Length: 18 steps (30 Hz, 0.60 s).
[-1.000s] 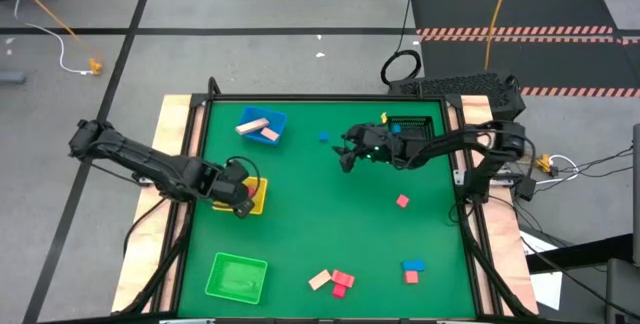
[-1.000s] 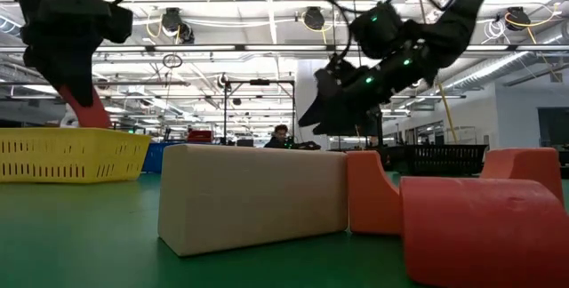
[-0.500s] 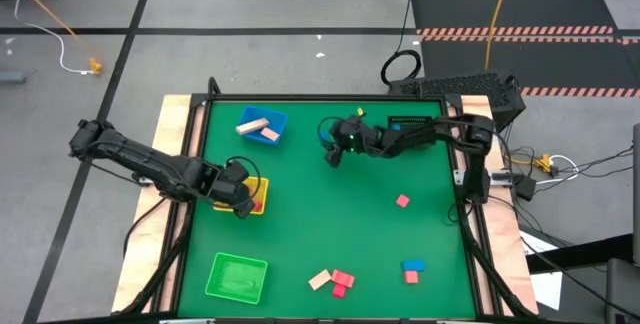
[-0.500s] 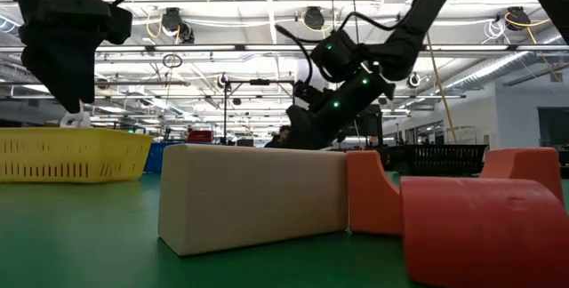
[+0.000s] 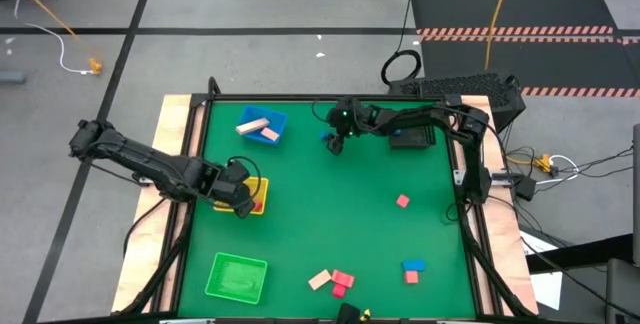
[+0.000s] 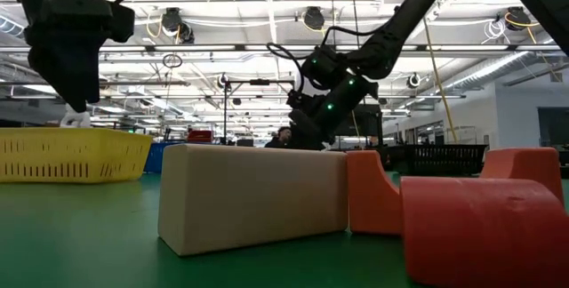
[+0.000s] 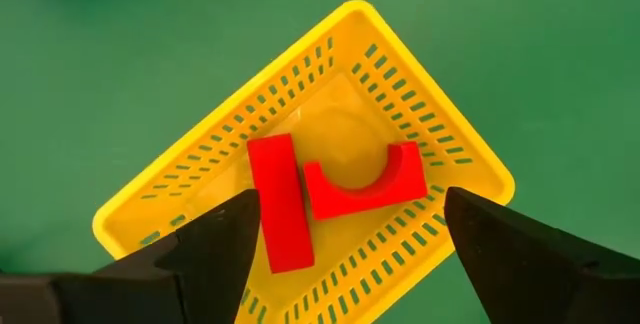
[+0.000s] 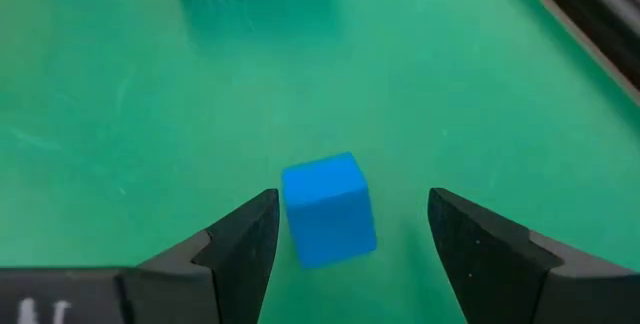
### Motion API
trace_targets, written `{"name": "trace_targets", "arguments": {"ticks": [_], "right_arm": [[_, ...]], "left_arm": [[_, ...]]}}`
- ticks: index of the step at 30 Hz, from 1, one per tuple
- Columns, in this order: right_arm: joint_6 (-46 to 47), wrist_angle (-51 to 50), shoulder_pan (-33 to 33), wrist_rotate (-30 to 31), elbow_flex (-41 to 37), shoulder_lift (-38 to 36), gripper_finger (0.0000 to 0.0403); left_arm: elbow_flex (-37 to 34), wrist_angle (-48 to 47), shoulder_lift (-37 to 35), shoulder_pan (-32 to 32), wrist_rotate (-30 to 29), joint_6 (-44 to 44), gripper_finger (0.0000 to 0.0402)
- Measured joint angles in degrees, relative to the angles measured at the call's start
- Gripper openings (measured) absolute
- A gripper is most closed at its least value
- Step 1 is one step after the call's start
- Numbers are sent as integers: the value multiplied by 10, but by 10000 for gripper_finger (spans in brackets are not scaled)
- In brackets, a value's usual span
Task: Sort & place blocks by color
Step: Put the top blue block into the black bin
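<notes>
The right gripper (image 8: pixel 345 239) hovers with fingers spread around a blue cube (image 8: pixel 328 209), just beside the blue tray (image 5: pixel 262 126). The left gripper (image 7: pixel 345 239), fingers spread and empty, hangs over the yellow tray (image 7: pixel 455 164) holding two red blocks (image 7: pixel 280 201).

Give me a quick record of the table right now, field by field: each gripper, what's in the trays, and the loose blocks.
left gripper: open, above the yellow tray
yellow tray contents: red bar and red arch block
right gripper: open, straddling the blue cube, not closed on it
blue tray: holds a tan block and a pink block
green tray: no blocks seen in it
loose blocks: pink cube mid-table; others near the front edge
</notes>
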Motion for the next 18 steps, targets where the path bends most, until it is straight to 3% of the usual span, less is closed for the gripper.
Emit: {"name": "trace_targets", "arguments": {"ticks": [7, 18], "right_arm": [[-7, -5, 3, -41, 0, 2, 247], [-61, -5, 3, -28, 0, 27, 238]], "left_arm": [[0, 4, 0, 12, -1, 14, 319], [0, 26, 0, 30, -1, 32, 319]]}}
